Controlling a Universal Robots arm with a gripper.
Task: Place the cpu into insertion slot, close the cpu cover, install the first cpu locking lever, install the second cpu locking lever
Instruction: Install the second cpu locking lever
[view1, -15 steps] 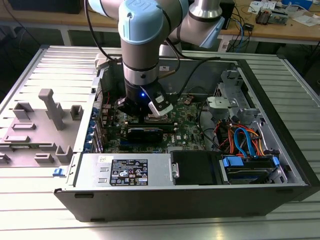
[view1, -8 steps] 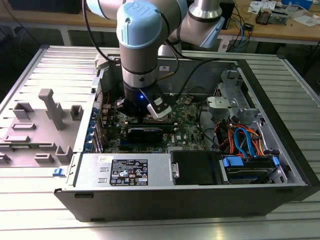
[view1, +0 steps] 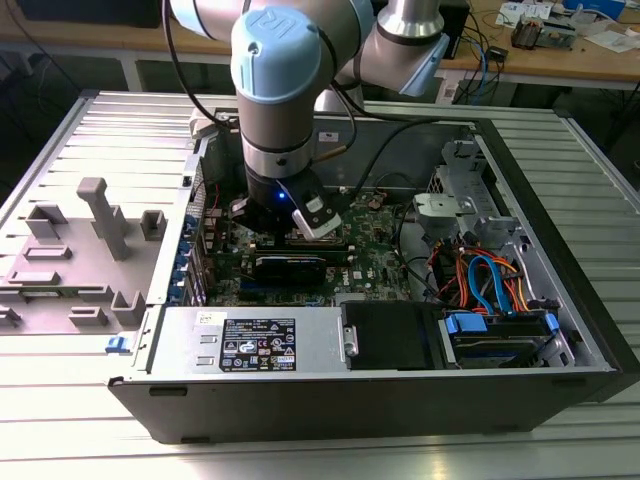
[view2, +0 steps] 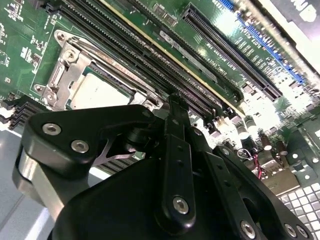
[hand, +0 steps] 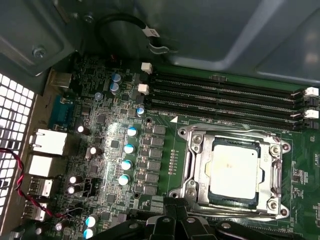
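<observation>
In the first wrist view the cpu (hand: 234, 171) lies flat in the insertion slot (hand: 274, 206), its pale metal top showing through the window of the cpu cover (hand: 202, 171), which lies down around it. Thin wire levers (hand: 235, 134) run low along two opposite sides of the cover. My gripper (hand: 175, 216) is shut with nothing in it, hovering just beside the socket's edge, apart from it. The second wrist view shows the cpu (view2: 99, 93) and cover (view2: 75, 60) beyond the gripper (view2: 173, 102). In the exterior view the gripper (view1: 285, 222) hangs over the green motherboard (view1: 385, 250).
Long black memory slots (hand: 225, 97) run beside the socket, and small capacitors (hand: 129, 149) stand on its other side. A black card (view1: 290, 266) sits upright near the gripper. The open case holds a silver power supply (view1: 255, 345) and a cable-filled drive bay (view1: 490, 285). A grey fixture (view1: 95, 240) lies outside.
</observation>
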